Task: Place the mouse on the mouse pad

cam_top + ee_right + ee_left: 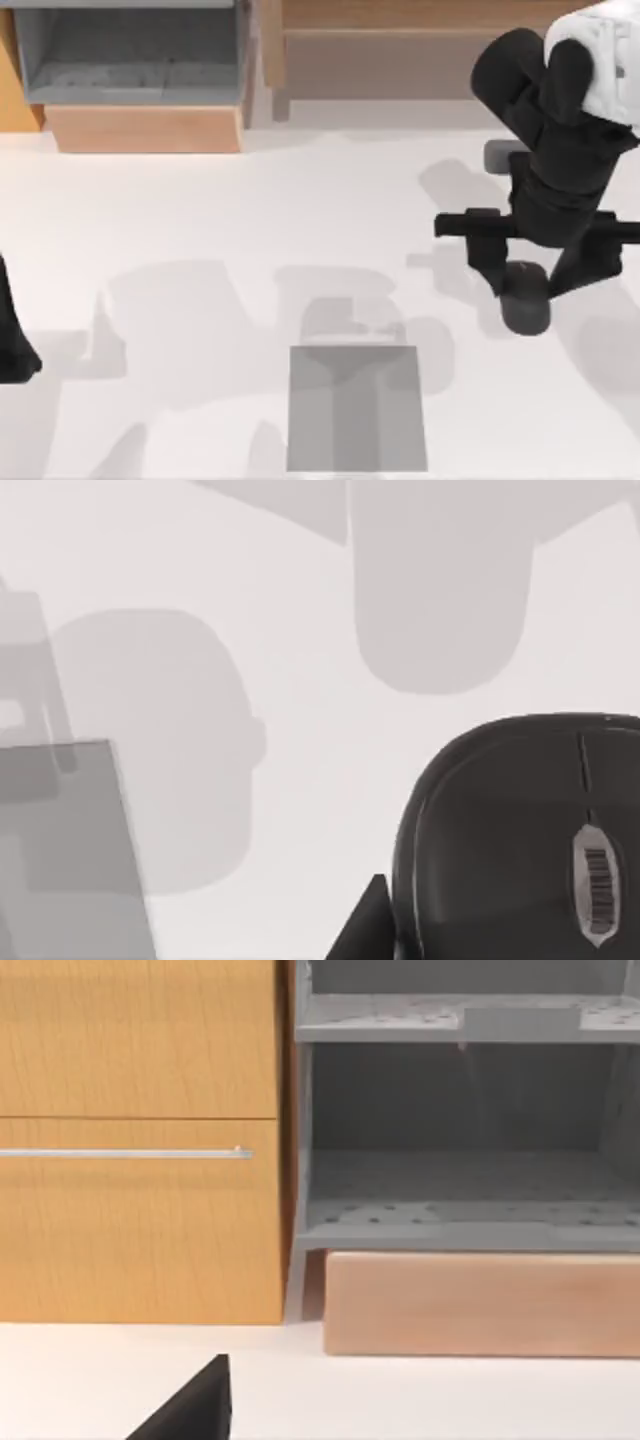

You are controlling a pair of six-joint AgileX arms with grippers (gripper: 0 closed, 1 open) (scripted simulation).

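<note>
Right tool point(527, 290) over mouse point(525, 308) — right of mouse pad point(355, 420)

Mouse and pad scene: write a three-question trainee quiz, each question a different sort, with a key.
1. True or false: the mouse lies on the mouse pad.
2. The arm above the mouse is: A left, B right.
3. Fill in: in the top view, the pad lies to the mouse's ____.

Key: 1 false, it is off the pad, under the right gripper. 2 B; the left arm sits at the table's left edge. 3 left.
</note>
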